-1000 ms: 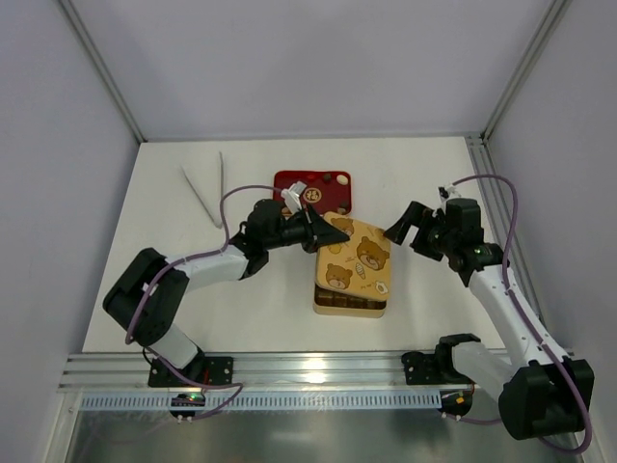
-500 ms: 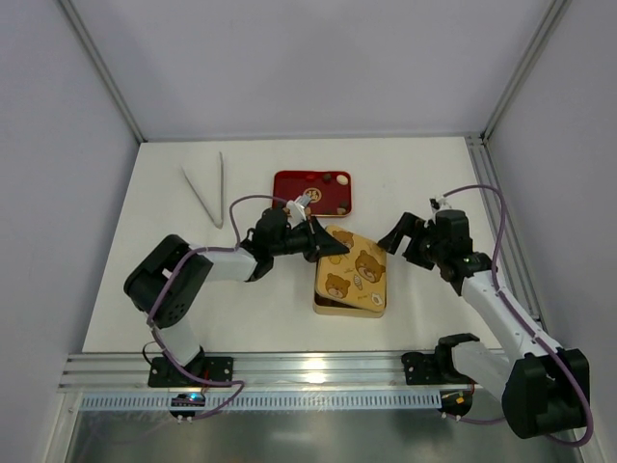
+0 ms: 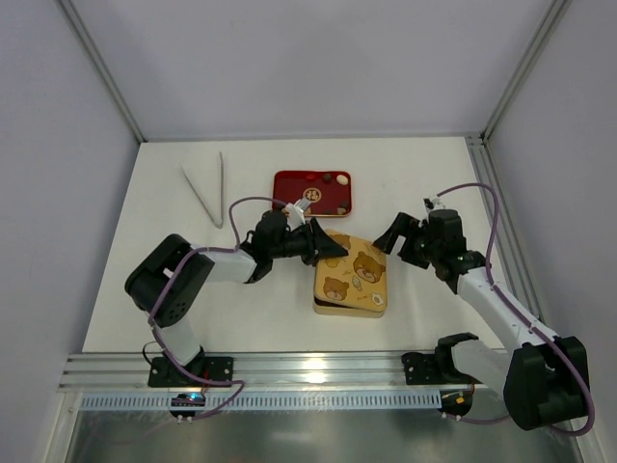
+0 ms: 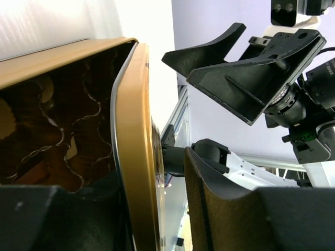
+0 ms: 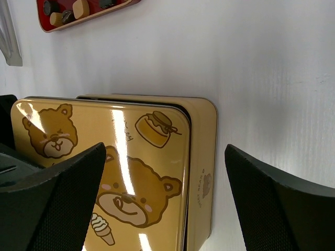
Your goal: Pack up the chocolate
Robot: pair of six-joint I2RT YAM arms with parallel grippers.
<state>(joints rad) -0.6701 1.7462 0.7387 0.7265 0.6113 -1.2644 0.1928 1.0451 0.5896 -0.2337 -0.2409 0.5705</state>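
A few chocolate pieces (image 3: 329, 178) lie in the red tray (image 3: 289, 183), also in the right wrist view (image 5: 65, 13). The gold tin (image 3: 347, 307) stands mid-table with its bear-print lid (image 3: 355, 265) lying on it, shifted a little to the left. My left gripper (image 3: 326, 246) straddles the lid's left rim (image 4: 133, 130) with a gap at one finger (image 4: 220, 209). Under the raised rim I see dark brown wavy liners (image 4: 52, 136); pieces there I cannot make out. My right gripper (image 3: 397, 236) is wide open just above the tin's right edge (image 5: 201, 172).
White tongs (image 3: 207, 188) lie at the back left, left of the red tray. An aluminium rail (image 3: 289, 367) runs along the table's near edge. Frame posts and grey walls stand at the sides.
The lid, tilted and offset a second ago, has come down but still sits tilted on the tin. My left arm has folded in closer. My right gripper has moved left and down toward the tin.
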